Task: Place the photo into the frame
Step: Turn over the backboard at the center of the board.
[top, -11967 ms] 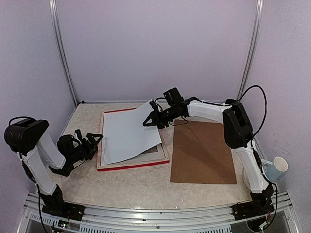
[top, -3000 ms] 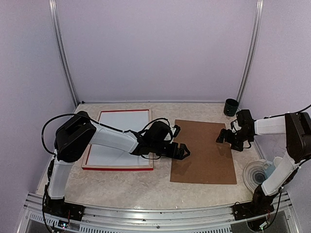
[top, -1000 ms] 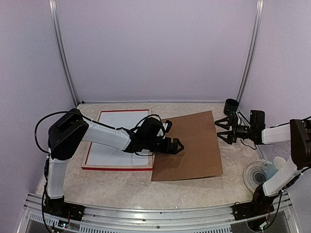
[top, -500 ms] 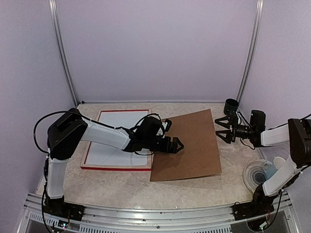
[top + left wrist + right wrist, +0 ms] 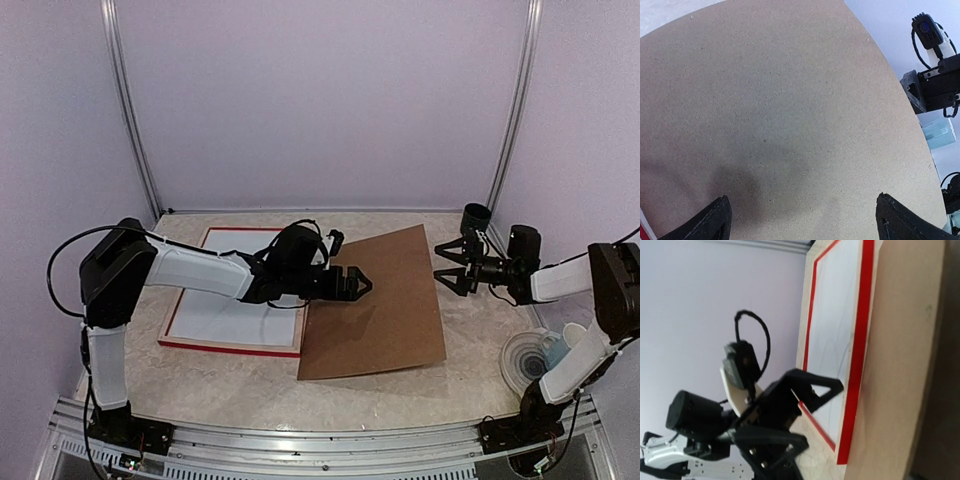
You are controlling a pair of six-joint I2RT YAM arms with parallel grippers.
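Presently the left claw is held wide open, nothing gripped, directly above the left portion of a brown hardboard panel. In the left wrist view the two dark fingertips are seen spread over the board's speckled surface; they are held clear of it. The panel lies skewed on the tabletop, stretching to the right of this claw and towards the near edge. Immediately to the left of the claw the frame lies flat, and its right-hand red rail is met by the panel's left edge; whether that edge overlaps the rail or merely touches it cannot be judged. The frame's opening is filled by a white sheet. No printed picture is made out on it, so it cannot be told whether this is the photo. Part of the sheet and of the far right rail is hidden by the left arm, which is stretched across the frame. The right claw is likewise spread open and empty, just off the panel's far right edge and pointed at it. Just behind that claw a small dark cup stands upright. Well to its near right, by the right arm's base, a pale round dish and a pale cup are seen.
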